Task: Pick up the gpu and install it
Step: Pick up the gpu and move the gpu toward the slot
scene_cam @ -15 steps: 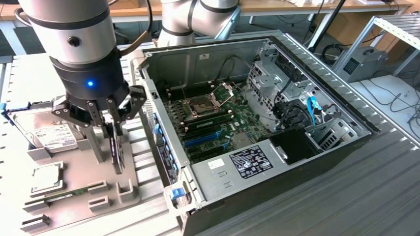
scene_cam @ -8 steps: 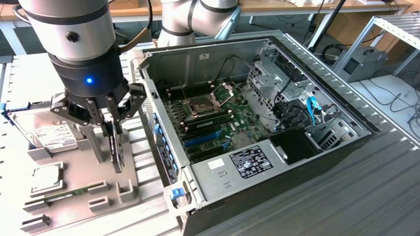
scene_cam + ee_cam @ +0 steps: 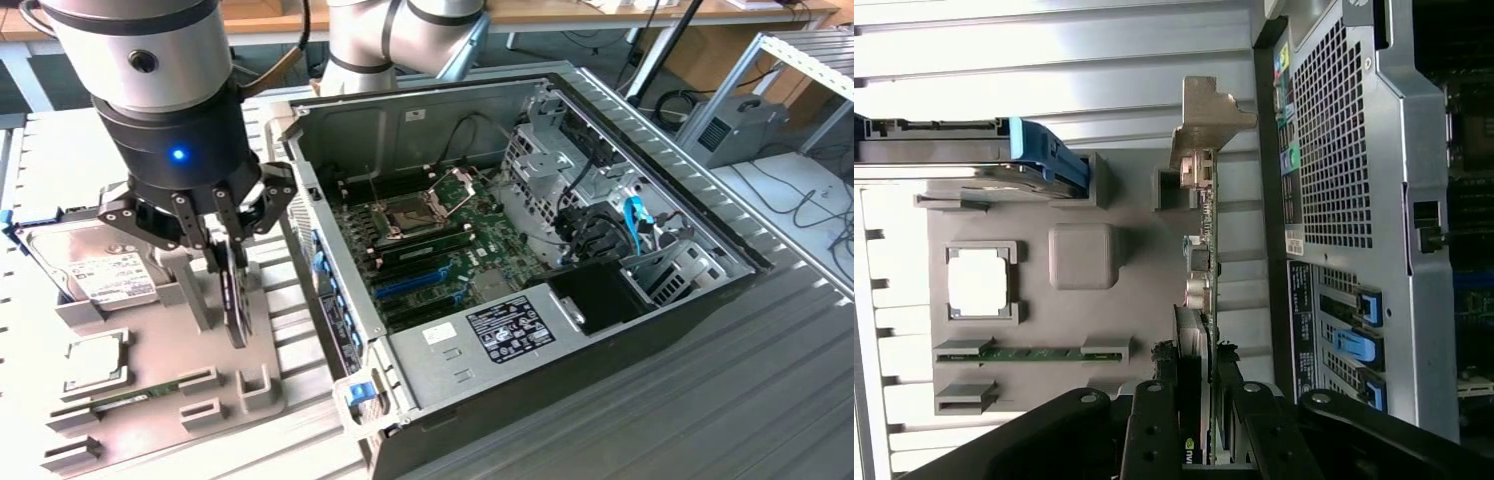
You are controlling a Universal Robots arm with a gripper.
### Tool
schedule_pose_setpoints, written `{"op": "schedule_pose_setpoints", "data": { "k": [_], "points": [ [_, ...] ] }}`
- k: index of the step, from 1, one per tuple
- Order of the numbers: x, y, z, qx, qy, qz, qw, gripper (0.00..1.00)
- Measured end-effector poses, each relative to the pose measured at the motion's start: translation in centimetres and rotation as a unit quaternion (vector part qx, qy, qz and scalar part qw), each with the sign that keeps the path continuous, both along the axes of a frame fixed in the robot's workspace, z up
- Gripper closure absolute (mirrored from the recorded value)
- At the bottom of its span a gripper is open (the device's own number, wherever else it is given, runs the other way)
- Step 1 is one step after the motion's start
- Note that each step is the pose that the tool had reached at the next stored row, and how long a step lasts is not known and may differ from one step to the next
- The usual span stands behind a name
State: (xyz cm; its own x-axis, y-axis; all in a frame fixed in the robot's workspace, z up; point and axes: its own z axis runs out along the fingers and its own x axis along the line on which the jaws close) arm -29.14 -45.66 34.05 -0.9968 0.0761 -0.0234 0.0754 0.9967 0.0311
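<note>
The gpu [image 3: 238, 305] is a thin black card held on edge above the grey parts holder [image 3: 147, 340], just outside the open computer case [image 3: 400, 400]. My gripper [image 3: 227, 265] hangs straight above it, with a finger pressed against each flat side of the card's upper part. In the wrist view the gpu [image 3: 1199, 250] runs edge-on away from the gripper [image 3: 1196, 400], and its silver bracket [image 3: 1204, 115] is at the far end. The card's lower edge hangs clear above the holder.
On the holder [image 3: 1084, 255] lie a silver hard drive [image 3: 100, 270], a square chip [image 3: 94, 360] and a green memory stick [image 3: 134, 392]. The case's rear wall [image 3: 1354, 150] stands close beside the gpu. Blue slots [image 3: 414, 280] line the motherboard inside.
</note>
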Motion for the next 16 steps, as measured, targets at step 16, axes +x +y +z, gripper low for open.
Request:
{"op": "schedule_pose_setpoints", "data": {
  "k": [16],
  "points": [
    [0.0,0.00,1.35,0.0001,0.0000,0.000,1.0000,0.74]
  ]
}}
